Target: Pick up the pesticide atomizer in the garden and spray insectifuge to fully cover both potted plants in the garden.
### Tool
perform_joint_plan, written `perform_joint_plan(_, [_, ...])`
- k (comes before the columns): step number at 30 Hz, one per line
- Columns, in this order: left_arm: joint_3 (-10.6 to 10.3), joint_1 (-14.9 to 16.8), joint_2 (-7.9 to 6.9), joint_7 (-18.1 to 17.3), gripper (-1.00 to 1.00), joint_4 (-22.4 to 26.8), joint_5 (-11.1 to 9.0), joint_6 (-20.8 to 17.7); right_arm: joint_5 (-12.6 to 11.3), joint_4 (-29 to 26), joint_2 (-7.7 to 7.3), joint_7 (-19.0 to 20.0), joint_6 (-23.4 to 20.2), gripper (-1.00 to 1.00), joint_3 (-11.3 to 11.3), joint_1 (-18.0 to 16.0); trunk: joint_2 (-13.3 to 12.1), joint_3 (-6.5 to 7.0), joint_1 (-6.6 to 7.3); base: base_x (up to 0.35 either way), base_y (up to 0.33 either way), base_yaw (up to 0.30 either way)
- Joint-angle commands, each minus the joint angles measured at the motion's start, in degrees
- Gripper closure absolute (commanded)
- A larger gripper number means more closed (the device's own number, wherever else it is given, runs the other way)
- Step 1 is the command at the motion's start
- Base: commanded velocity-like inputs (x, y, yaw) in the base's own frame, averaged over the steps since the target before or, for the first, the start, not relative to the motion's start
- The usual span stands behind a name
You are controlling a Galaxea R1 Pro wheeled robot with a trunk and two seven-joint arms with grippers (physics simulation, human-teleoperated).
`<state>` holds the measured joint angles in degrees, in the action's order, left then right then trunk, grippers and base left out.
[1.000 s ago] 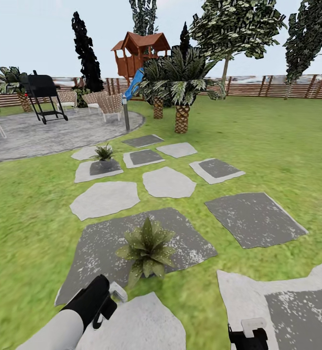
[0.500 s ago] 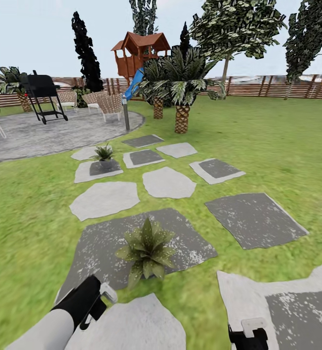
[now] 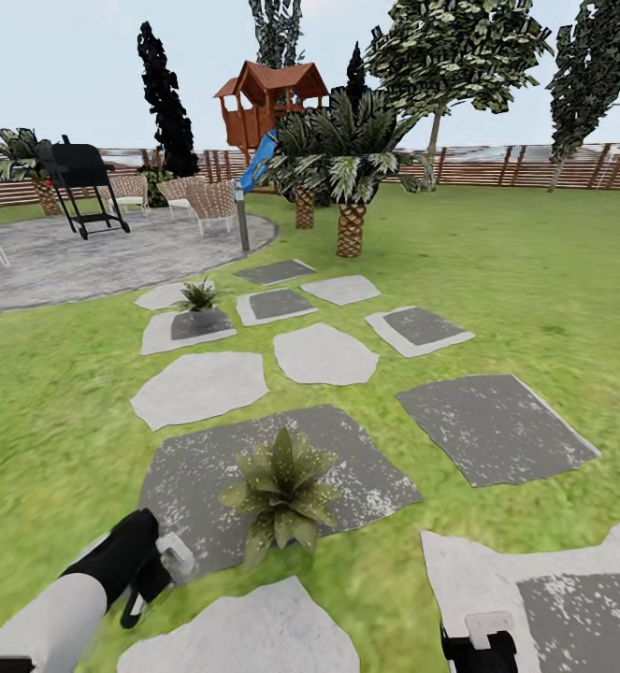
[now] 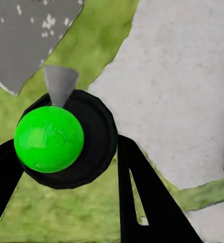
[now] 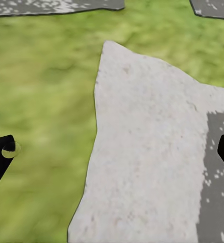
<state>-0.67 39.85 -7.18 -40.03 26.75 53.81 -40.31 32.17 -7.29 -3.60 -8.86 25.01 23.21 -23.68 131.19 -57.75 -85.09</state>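
My left gripper (image 3: 149, 572), low at the left of the head view, is shut on the pesticide atomizer (image 3: 176, 554), whose grey nozzle points ahead, not at the near potted plant (image 3: 280, 486). In the left wrist view the atomizer (image 4: 66, 139) is a dark round body with a bright green cap and a grey cone nozzle, held between the black fingers (image 4: 142, 197). That near rosette stands on a dark stepping stone (image 3: 366, 467), just right of the nozzle. The second potted plant (image 3: 199, 296) sits farther off on a small stone. My right gripper (image 3: 478, 643) is open over a pale stone (image 5: 152, 152).
Grey stepping stones (image 3: 324, 353) cross the lawn ahead. A round paved patio (image 3: 85, 257) with a black grill (image 3: 80, 182) and wicker chairs (image 3: 207, 201) lies far left. Palms (image 3: 350, 201), a post (image 3: 242, 220), a wooden playhouse (image 3: 270, 98) and a slatted fence (image 3: 534, 164) stand behind.
My left arm has drawn back to the left with the atomizer, away from the near plant. The head view has shifted slightly. The right gripper has stayed put.
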Motion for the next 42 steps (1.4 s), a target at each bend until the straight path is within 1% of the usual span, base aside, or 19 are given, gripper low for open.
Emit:
perform_joint_plan(1, [0.0,1.5,-0.9,-4.4,1.0,0.7,2.2,-0.1,0.6,0.1,0.0,-0.3,0.2,-1.0,0.3,0.0,0.0,-0.06,0.01,0.0,0.0,0.0])
perform_joint_plan(2, [0.0,2.7,-1.38,-7.6,1.0,1.5,3.8,0.5,0.6,0.1,0.0,-0.3,0.2,-1.0,0.3,0.0,0.0,-0.06,0.01,0.0,0.0,0.0])
perform_joint_plan(3, [0.0,3.7,-1.6,-9.9,1.0,2.5,4.9,1.6,0.6,0.1,0.0,-0.3,0.2,-1.0,0.3,0.0,0.0,-0.06,0.01,0.0,0.0,0.0])
perform_joint_plan(4, [0.0,4.6,-1.63,-11.4,1.0,3.4,5.7,3.0,0.6,0.1,0.0,-0.3,0.2,-1.0,0.3,0.0,0.0,-0.06,0.01,0.0,0.0,0.0])
perform_joint_plan(6, [0.0,6.7,-1.2,-13.4,1.0,4.4,6.4,4.5,0.6,0.1,0.0,-0.2,0.2,-1.0,0.3,0.0,0.0,-0.06,0.01,0.0,0.0,0.0])
perform_joint_plan(7, [-0.9,8.5,-1.02,-14.6,1.0,4.6,6.5,4.8,0.6,0.1,0.0,-0.2,0.2,-1.0,0.3,0.0,0.0,-0.06,0.01,0.0,0.0,0.0])
perform_joint_plan(9, [-3.5,10.7,-1.03,-16.8,1.0,4.8,6.6,4.8,0.6,0.1,0.0,-0.2,0.2,-1.0,0.3,0.0,0.0,-0.06,0.01,0.0,0.0,0.0])
perform_joint_plan(11, [-8.7,14.4,-0.96,-24.0,1.0,4.8,6.9,4.6,0.6,0.1,0.01,-0.2,0.2,-1.0,0.3,0.0,0.0,-0.06,0.01,0.0,0.0,0.0])
perform_joint_plan(12, [-10.5,15.4,-0.89,-25.8,1.0,4.8,7.2,4.5,0.6,0.1,0.0,-0.2,0.2,-1.0,0.3,0.0,0.0,-0.06,0.01,0.0,0.0,0.0])
perform_joint_plan(14, [-12.5,16.1,-0.77,-27.2,1.0,4.8,8.0,4.4,0.6,0.1,0.0,-0.2,0.2,-1.0,0.3,0.0,0.0,-0.06,0.01,0.0,0.0,0.0])
perform_joint_plan(16, [-13.3,16.3,-0.63,-27.7,1.0,4.9,8.6,4.3,0.6,0.1,0.0,-0.2,0.2,-1.0,0.3,0.0,0.0,-0.06,0.01,0.0,0.0,0.0])
perform_joint_plan(17, [-13.5,16.3,-0.58,-27.8,1.0,4.9,9.5,4.3,0.5,0.1,0.0,-0.2,0.2,-1.0,0.3,0.0,0.0,-0.06,0.01,0.063,0.0,0.0])
perform_joint_plan(18, [-13.5,16.3,-0.57,-27.9,1.0,4.8,10.1,4.0,0.5,0.1,0.05,-0.3,0.2,-1.0,0.3,0.0,0.0,-0.06,0.01,0.217,0.0,0.0])
perform_joint_plan(20, [-13.5,16.3,-0.56,-27.9,1.0,4.8,10.5,3.8,0.5,0.1,0.08,-0.3,0.2,-1.0,0.3,0.0,0.0,-0.06,0.01,0.292,0.0,0.0])
perform_joint_plan(25, [-13.6,16.2,-0.56,-27.9,1.0,4.8,10.8,3.7,0.5,0.1,0.09,-0.2,0.2,-1.0,0.3,0.0,0.0,-0.06,0.01,0.332,0.0,0.023])
perform_joint_plan(29, [-13.6,16.2,-0.5,-27.9,1.0,4.8,10.8,3.7,0.5,0.1,0.15,-0.2,0.2,-1.0,0.3,0.0,0.0,-0.06,0.01,0.314,-0.086,0.203])
perform_joint_plan(33, [-14.5,16.1,0.12,-27.9,1.0,4.7,11.6,3.6,0.5,0.1,0.17,-0.2,0.2,-1.0,0.3,0.0,0.0,-0.06,0.01,0.281,-0.16,0.239])
perform_joint_plan(38, [-14.6,15.8,0.92,-27.9,1.0,4.7,11.9,3.6,0.5,0.1,0.17,-0.2,0.2,-1.0,0.3,0.0,0.0,-0.06,0.01,0.201,-0.213,0.03])
perform_joint_plan(42, [-14.7,15.4,1.02,-27.9,1.0,4.6,11.9,3.6,0.5,0.1,0.16,-0.2,0.2,-1.0,0.3,0.0,0.0,-0.06,0.01,0.136,-0.255,0.001])
